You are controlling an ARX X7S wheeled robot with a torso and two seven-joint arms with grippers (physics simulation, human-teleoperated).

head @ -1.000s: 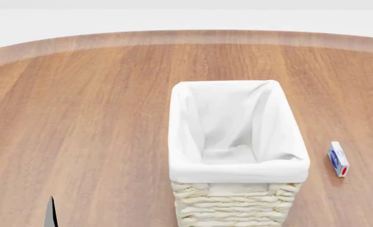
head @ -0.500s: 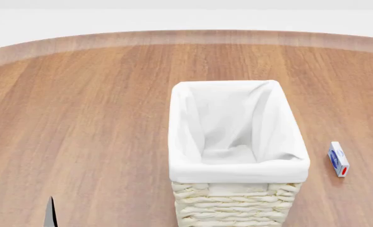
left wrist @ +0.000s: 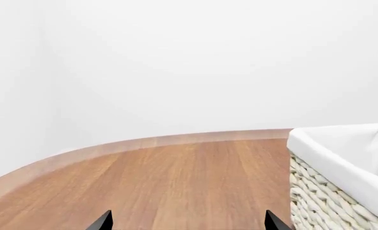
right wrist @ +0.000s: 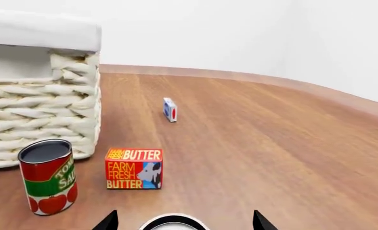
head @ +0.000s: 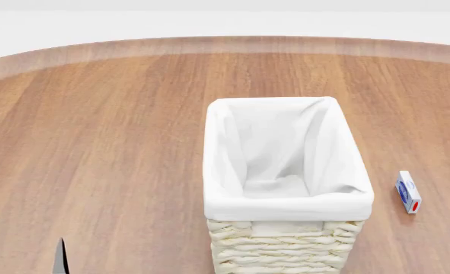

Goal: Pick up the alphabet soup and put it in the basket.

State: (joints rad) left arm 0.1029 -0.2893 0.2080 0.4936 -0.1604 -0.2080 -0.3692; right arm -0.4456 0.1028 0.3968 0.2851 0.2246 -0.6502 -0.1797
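The basket (head: 286,220), cream wicker with a white liner, stands in the middle of the wooden table; it also shows in the left wrist view (left wrist: 323,206) and the right wrist view (right wrist: 41,120). A round pale can top with a dark rim, the alphabet soup (right wrist: 173,223), shows at the edge of the right wrist view; its label is hidden. My right gripper (right wrist: 184,222) is open, with one fingertip on each side of that can top, apart from it. My left gripper (left wrist: 187,223) is open and empty above bare table, beside the basket. One of its fingers (head: 61,258) shows in the head view.
A red-and-green tomato can (right wrist: 47,176) with a dark top and an orange butter box (right wrist: 134,168) stand near the basket's base. A small blue-and-white box (head: 408,192) lies to the right of the basket; it also shows in the right wrist view (right wrist: 169,109).
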